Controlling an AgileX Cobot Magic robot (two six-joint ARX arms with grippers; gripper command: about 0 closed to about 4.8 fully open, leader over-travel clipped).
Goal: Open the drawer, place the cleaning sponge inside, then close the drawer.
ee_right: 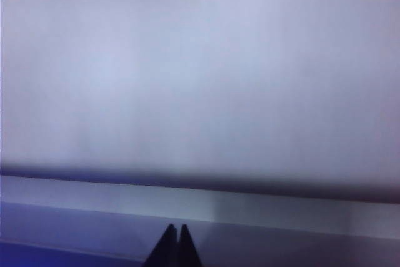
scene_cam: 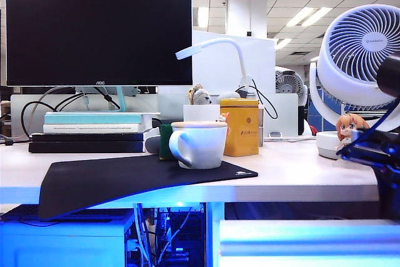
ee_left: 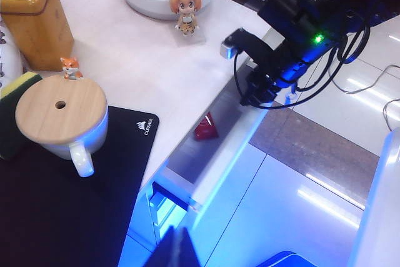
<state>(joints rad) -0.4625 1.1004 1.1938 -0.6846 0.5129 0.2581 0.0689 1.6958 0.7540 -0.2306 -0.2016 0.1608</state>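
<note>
Drawer point(ee_left: 215, 154) stands pulled out a little under the desk point(ee_left: 156, 85) edge; inside it a small dark red object point(ee_left: 205, 127) lies on the pale floor. Cleaning sponge point(ee_left: 14, 114) rests on the desk, touching the lidded mug point(ee_left: 62, 120), near the yellow tin box point(ee_left: 34, 14). Right gripper point(ee_right: 175, 242), fingers pressed together and empty, sits at the drawer's lip. Left gripper point(ee_left: 178, 248) hangs high, off to the left of the drawer, closed, holding nothing

Left gripper point(ee_left: 178, 242) shut — right gripper point(ee_right: 175, 236) too
</note>
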